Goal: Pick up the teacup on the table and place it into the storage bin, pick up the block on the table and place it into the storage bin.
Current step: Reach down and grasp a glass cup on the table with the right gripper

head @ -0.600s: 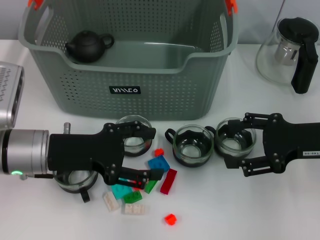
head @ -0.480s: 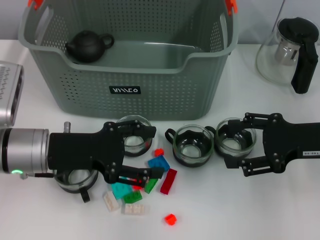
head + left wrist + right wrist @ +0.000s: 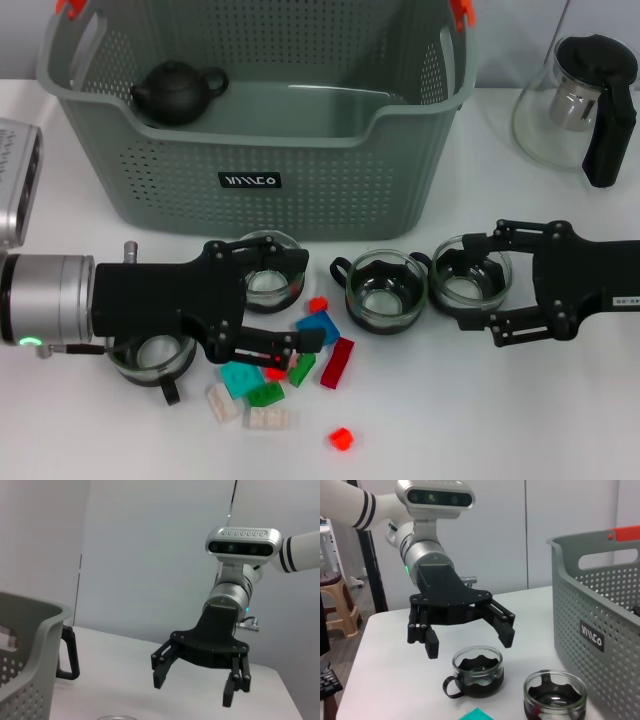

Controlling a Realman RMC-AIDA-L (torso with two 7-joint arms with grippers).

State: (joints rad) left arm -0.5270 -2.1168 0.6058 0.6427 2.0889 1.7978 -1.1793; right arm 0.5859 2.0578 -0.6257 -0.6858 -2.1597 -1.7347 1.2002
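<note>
1. I see the storage bin on the counter, beyond both pincers.
2. My right pincer, spread, hovers well above a teacup; a skewed close lower down could tip it.
3. My left pincer, spread, hangs high over blocks; lowered, it could scatter them or clip the teacup beside it.

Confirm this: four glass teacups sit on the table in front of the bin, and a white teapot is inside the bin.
Not quite. The teapot inside the storage bin is black, not white, as the head view shows. The four glass teacups in front are right.
</note>
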